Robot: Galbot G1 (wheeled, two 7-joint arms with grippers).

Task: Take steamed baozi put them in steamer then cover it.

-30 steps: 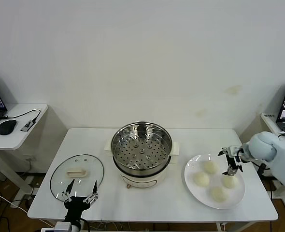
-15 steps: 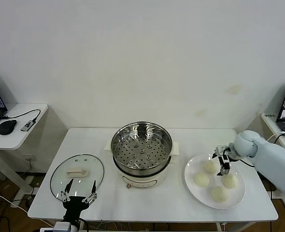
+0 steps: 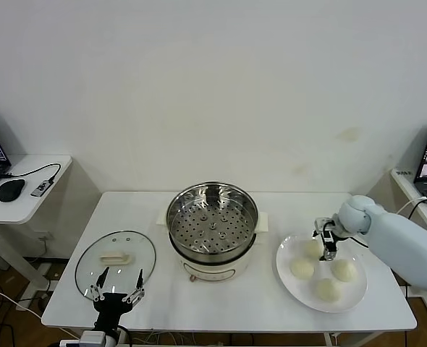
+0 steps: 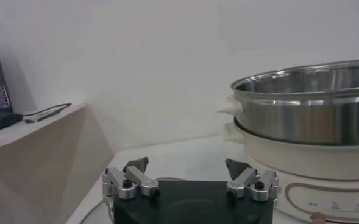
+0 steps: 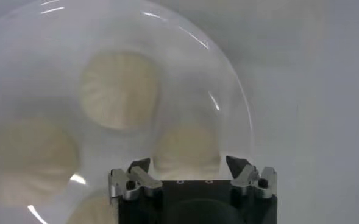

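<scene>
Head view: right hand (image 3: 325, 243) over plate (image 3: 289, 282) far edge.

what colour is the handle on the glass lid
Cream-white, a small bar in the middle of the clear glass lid; it shows best in the head view.

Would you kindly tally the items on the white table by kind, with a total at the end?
Steamed baozi on the plate: 4
White plate: 1
Steamer: 1
Glass lid: 1
Total: 7
</scene>
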